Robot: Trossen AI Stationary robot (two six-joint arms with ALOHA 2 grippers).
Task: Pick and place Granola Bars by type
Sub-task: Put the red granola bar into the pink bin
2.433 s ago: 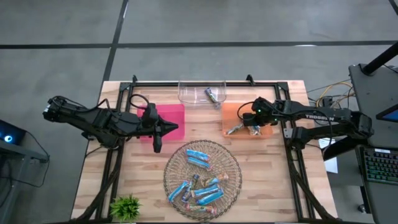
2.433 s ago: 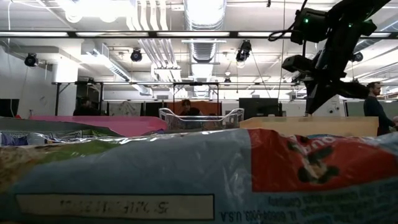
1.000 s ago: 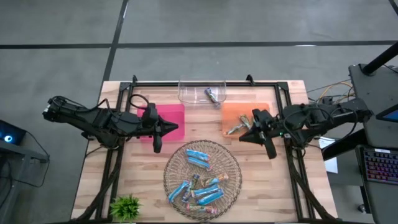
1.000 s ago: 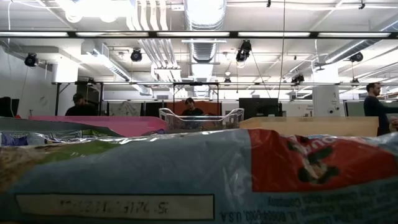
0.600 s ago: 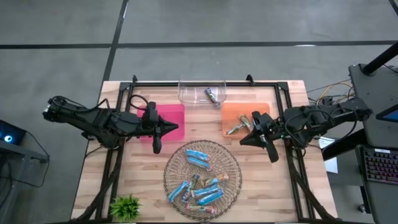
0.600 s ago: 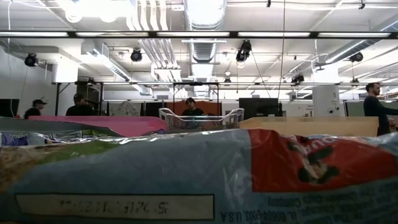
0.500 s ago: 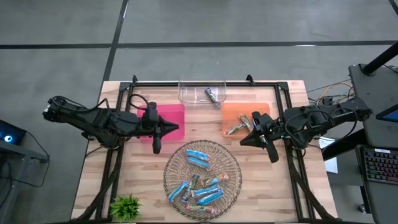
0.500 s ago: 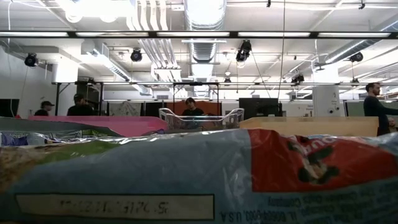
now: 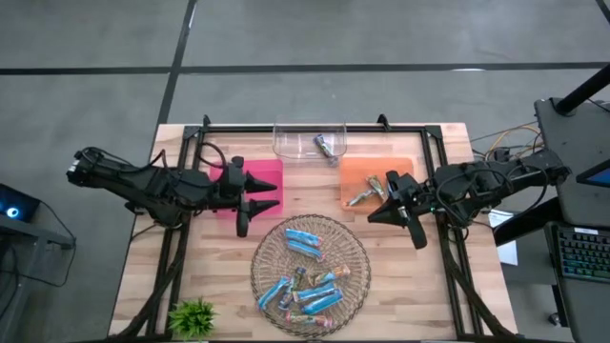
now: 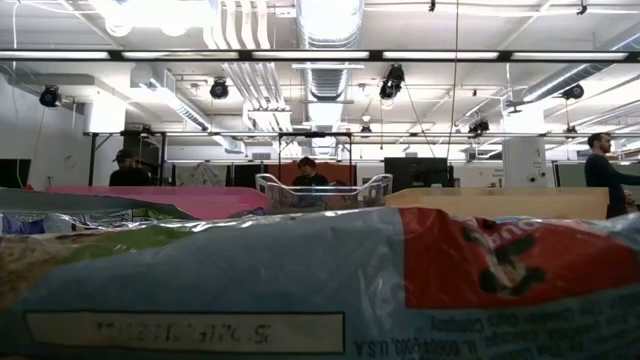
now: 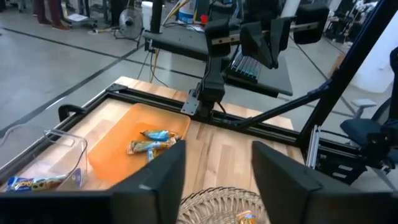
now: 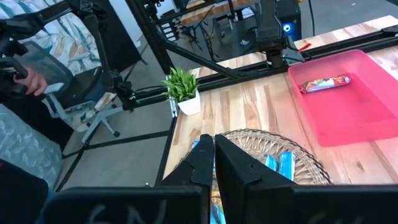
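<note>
The left pincer [image 9: 272, 193] is positioned over the right edge of the pink tray [image 9: 259, 171], with its two fingers spread apart and nothing between them. In the right wrist view the pink tray contains one reddish wrapped bar [image 12: 324, 83]. The right pincer [image 9: 416, 233] is positioned over the bench [image 9: 410, 286], just beside the lower right corner of the orange tray [image 9: 355, 172], with its fingers pressed together and nothing held. Most of the Granola Bars [image 9: 310, 272] lie in the round wire basket [image 9: 260, 267] at the front centre of the bench; the majority have blue wrappers. The orange tray holds three bars [image 11: 151, 141], lying close together near its middle. The clear tray [image 9: 291, 143] at the rear centre holds one bar [image 9: 325, 146] toward its right end. A small green plant [image 9: 193, 315] stands at the front left corner of the bench. In the low view a bar wrapper fills the foreground, and people are visible in the room beyond.
</note>
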